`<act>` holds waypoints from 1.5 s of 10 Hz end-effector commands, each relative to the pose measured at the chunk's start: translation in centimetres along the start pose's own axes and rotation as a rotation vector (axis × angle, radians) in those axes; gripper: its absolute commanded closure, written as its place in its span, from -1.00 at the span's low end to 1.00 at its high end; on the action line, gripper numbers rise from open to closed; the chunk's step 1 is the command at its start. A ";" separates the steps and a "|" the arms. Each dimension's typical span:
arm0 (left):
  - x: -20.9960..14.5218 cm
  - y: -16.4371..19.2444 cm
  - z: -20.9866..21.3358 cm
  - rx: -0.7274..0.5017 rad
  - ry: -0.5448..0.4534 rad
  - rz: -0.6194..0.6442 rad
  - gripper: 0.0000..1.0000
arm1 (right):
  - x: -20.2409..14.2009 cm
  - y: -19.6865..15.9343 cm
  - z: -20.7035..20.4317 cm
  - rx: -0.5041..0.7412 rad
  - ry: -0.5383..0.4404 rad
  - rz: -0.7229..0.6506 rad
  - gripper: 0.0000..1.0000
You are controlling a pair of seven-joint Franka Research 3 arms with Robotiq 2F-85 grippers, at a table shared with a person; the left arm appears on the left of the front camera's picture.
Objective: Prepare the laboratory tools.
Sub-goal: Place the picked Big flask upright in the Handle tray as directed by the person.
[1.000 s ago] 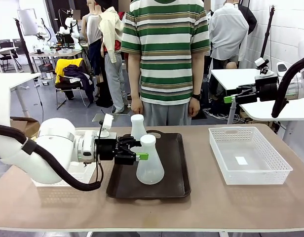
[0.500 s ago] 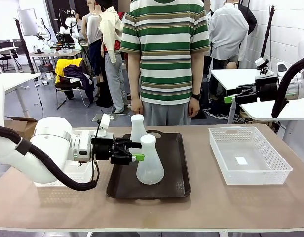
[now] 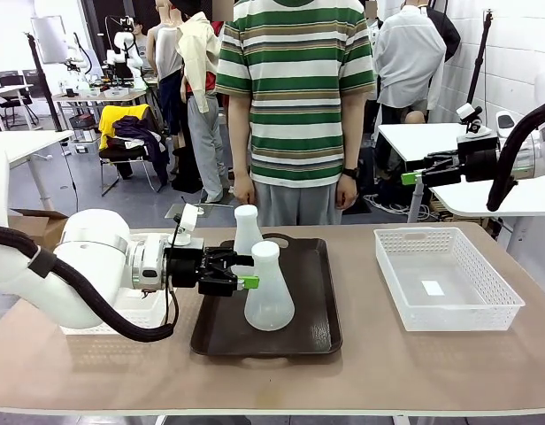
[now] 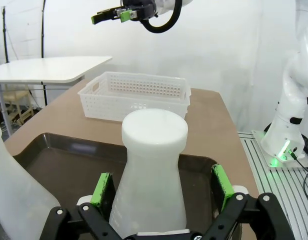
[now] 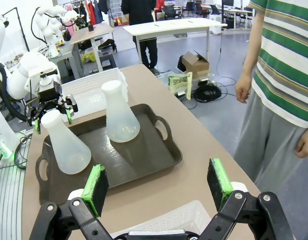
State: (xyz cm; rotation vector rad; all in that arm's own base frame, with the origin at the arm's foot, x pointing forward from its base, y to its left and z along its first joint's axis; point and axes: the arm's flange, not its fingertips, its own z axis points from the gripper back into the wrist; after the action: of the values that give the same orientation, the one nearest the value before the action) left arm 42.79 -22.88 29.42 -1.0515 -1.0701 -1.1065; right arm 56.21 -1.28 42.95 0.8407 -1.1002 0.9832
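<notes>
Two frosted-white conical flasks stand upright on a dark brown tray point(image 3: 312, 332). The near flask point(image 3: 269, 297) has my left gripper point(image 3: 240, 271) at its neck, open. In the left wrist view this flask point(image 4: 153, 170) stands between the green pads point(image 4: 102, 188), with a gap on each side. The far flask point(image 3: 247, 228) stands behind it, also at the left edge point(image 4: 14, 192) of that view. My right gripper point(image 3: 416, 176) hangs open high at the right, holding nothing. From the right wrist view point(image 5: 156, 189) both flasks point(image 5: 64, 146) point(image 5: 119, 121) show on the tray point(image 5: 149, 157).
A white mesh basket point(image 3: 445, 279) sits on the table's right side. Another white basket point(image 3: 122, 312) lies under my left arm. A person in a striped shirt point(image 3: 295, 97) stands at the far edge, hands hanging down. Bare tabletop runs along the front.
My left arm has drawn back a little to the left, its fingertips still at the near flask's neck. Flasks, right arm and person have not moved.
</notes>
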 end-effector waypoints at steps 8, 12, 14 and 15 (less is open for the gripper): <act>0.0 0.0 0.0 -0.004 -0.008 -0.002 -1.00 | 0.0 0.1 0.0 0.001 0.015 0.004 -1.00; 0.0 0.0 0.0 -0.004 -0.008 -0.002 -1.00 | 0.0 0.1 0.0 0.001 0.015 0.004 -1.00; 0.0 0.0 0.0 -0.004 -0.008 -0.002 -1.00 | 0.0 0.1 0.0 0.001 0.015 0.004 -1.00; 0.0 0.0 0.0 -0.004 -0.008 -0.002 -1.00 | 0.0 0.1 0.0 0.001 0.015 0.004 -1.00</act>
State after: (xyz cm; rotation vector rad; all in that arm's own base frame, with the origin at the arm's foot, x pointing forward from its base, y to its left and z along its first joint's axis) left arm 42.79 -22.88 29.42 -1.0516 -1.0702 -1.1065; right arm 56.21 -1.28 42.95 0.8407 -1.1002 0.9832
